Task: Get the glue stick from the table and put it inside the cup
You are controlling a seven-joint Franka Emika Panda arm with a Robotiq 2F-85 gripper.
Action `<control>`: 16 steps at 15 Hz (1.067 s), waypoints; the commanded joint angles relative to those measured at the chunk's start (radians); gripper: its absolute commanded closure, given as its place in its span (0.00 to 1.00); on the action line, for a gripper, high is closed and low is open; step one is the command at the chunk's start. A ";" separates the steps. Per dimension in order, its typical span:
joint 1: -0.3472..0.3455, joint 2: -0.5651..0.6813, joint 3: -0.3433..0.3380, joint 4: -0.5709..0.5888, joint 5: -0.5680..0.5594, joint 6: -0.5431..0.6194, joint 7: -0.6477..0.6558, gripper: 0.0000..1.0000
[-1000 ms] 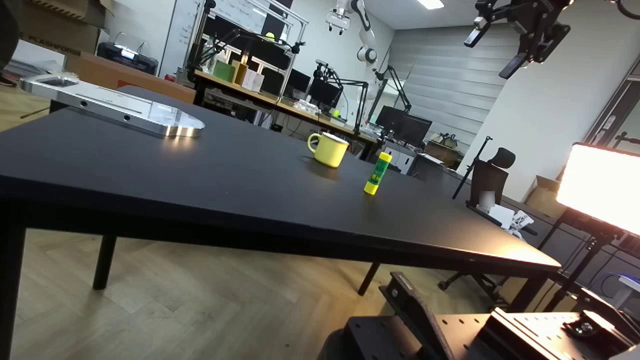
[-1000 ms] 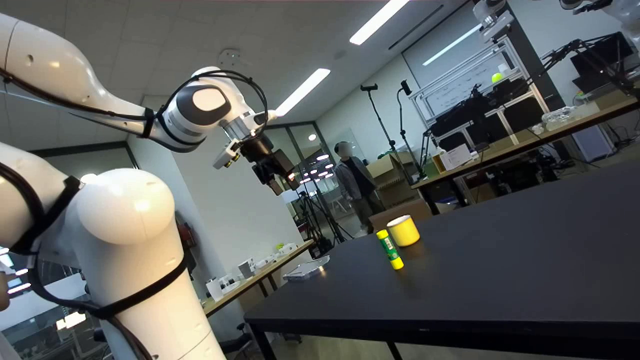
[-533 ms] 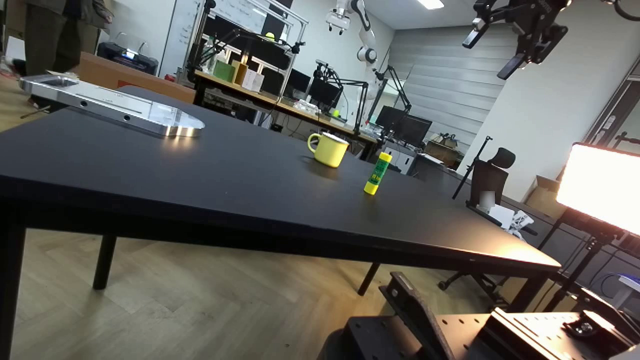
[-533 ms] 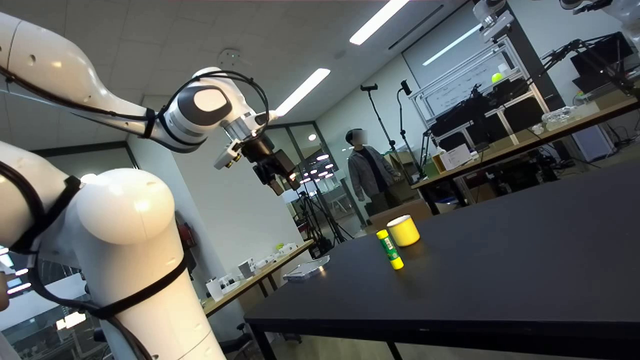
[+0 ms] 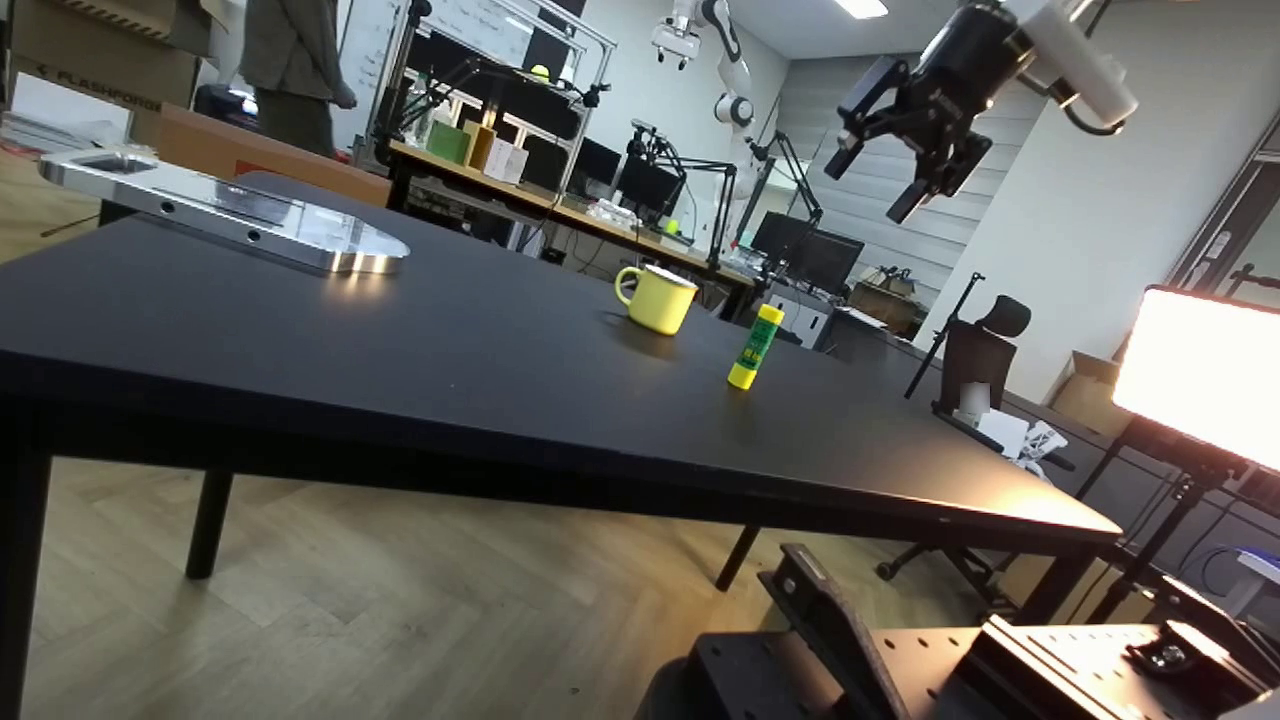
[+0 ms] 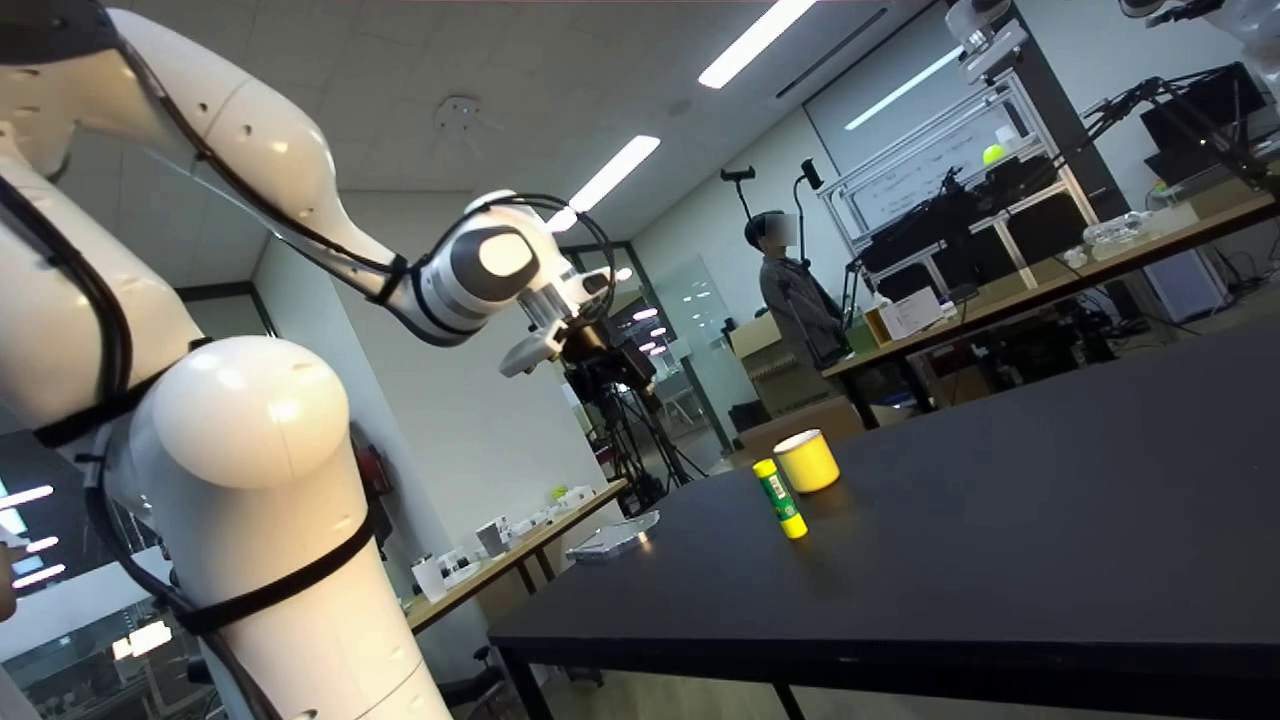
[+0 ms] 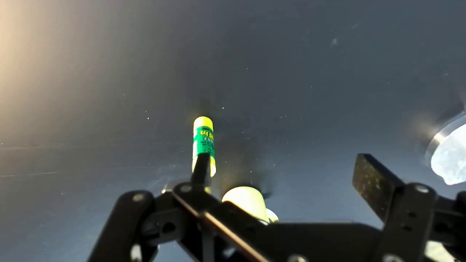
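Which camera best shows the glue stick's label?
The wrist view: the glue stick is biggest there and the lettering on its green label clearest, though the claw hides part of one end. Both exterior views show it whole on the table, but with lettering too small to read.

Wide black table (image 5: 450,360), smooth and mostly matt, shiny at its right corner in an exterior view; by its left edge, a polished silver metal slab (image 5: 235,210). Squat yellow mug (image 5: 660,300), enamel-like sheen. Slim yellow-and-green glue stick (image 5: 756,347), smooth, plastic-looking. Glossy white robot arm (image 6: 250,410).
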 commanded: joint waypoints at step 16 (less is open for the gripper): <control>0.054 0.880 -0.154 0.692 -0.285 -0.135 0.223 0.00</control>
